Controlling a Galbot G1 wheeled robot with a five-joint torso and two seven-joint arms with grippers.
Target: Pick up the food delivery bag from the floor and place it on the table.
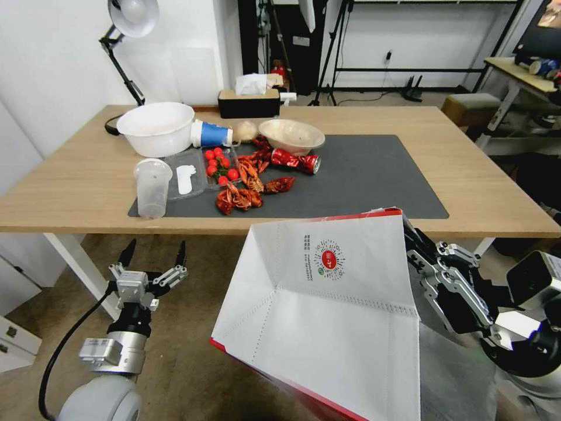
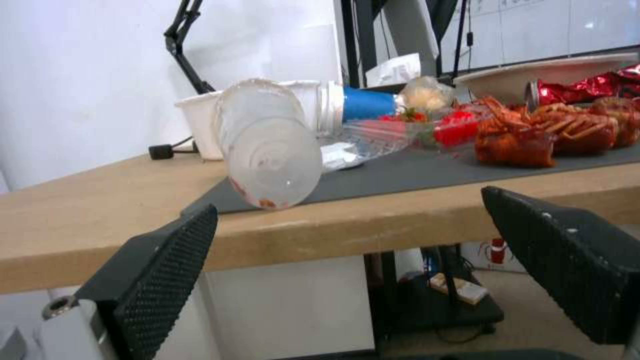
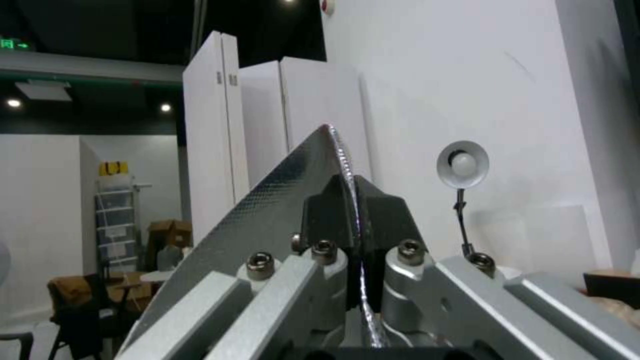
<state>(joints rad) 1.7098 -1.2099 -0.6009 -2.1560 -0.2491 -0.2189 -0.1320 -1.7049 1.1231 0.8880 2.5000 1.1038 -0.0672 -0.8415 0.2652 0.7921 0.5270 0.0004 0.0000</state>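
Right gripper reaches forward at the near table edge, jaws clamped on the silver foil rim of the food delivery bag. Bag hangs tilted, white face with round red logo upward, red edge showing. Left gripper idles apart, fingers spread.

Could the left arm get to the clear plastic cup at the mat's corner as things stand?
Probably yes: the left gripper hangs open just below the table edge, the clear plastic cup right above it, nothing between.
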